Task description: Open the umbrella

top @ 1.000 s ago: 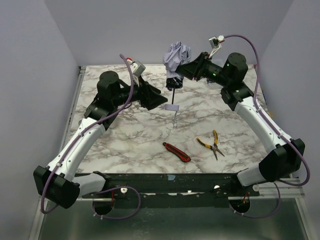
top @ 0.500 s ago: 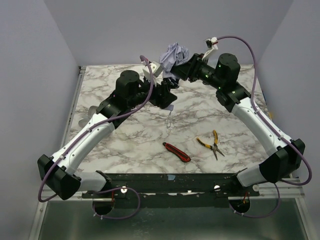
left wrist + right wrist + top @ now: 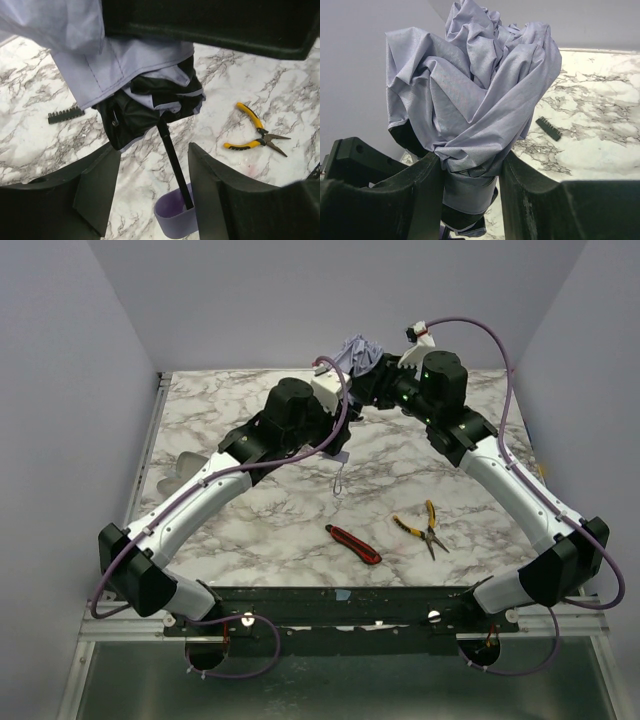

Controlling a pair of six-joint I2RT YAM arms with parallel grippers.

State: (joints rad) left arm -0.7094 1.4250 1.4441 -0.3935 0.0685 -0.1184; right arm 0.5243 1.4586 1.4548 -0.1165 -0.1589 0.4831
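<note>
Aloft, right gripper point(image 3: 470, 167) clasps the umbrella point(image 3: 475, 100); left gripper point(image 3: 152, 152) straddles its shaft point(image 3: 170, 155), released.

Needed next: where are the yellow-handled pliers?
Top view: the yellow-handled pliers lie on the marble tabletop, right of centre, beside the red utility knife.

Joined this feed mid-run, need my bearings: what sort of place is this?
Probably a lab test cell: a marble-patterned tabletop boxed in by plain pale walls, with pliers and a red utility knife lying on it.
</note>
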